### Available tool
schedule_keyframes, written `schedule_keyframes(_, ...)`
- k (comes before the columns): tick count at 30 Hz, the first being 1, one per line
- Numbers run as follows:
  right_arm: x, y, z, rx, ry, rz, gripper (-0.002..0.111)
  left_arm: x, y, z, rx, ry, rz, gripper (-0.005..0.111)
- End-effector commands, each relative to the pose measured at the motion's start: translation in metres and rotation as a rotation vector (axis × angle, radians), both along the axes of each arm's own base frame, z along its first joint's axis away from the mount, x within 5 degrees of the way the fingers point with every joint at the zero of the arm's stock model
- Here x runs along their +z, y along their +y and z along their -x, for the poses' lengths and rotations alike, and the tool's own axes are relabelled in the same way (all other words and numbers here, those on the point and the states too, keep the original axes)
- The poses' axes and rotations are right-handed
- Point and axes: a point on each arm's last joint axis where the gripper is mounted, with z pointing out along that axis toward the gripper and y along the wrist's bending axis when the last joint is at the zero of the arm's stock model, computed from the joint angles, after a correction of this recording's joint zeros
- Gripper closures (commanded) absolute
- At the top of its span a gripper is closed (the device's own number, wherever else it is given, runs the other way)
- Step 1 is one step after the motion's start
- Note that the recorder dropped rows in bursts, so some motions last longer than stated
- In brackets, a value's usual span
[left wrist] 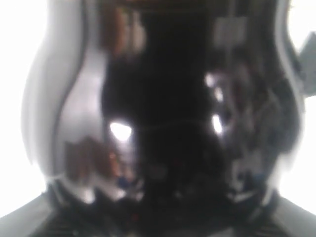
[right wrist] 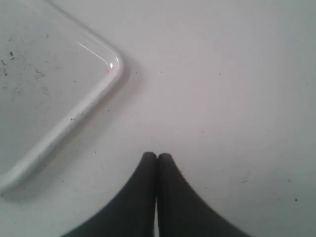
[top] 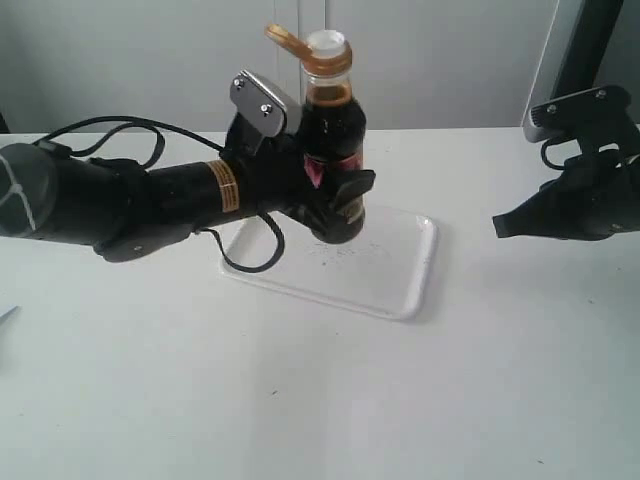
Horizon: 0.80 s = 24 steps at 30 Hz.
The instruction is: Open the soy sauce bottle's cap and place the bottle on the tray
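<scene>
The soy sauce bottle (top: 334, 130) stands upright over the white tray (top: 400, 280), its dark body filling the left wrist view (left wrist: 163, 123) in a blur. My left gripper (top: 335, 195) is shut on the bottle's lower body. The orange-brown cap (top: 287, 40) is flipped open to the left, and the white spout (top: 327, 43) is bare. Whether the bottle's base touches the tray is hidden by the fingers. My right gripper (top: 498, 227) hangs over the table right of the tray, shut with nothing in it (right wrist: 157, 157).
A tray corner (right wrist: 111, 69) lies close to my right gripper. A dark upright strip rises at the back right. A cable (top: 250, 262) loops from the left arm down in front of the tray's left edge.
</scene>
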Motion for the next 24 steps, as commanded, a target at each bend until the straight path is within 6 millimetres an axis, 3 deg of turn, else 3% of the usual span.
schedule_keyframes(1,0.000,-0.003,0.000,-0.005,-0.001,0.005,0.108,0.023,0.011,-0.009,0.037,-0.039,0.113,0.107)
schedule_keyframes(24,-0.001,-0.002,0.001,-0.017,0.008,-0.019,0.108,-0.013,0.004,-0.038,0.147,0.047,0.145,0.107)
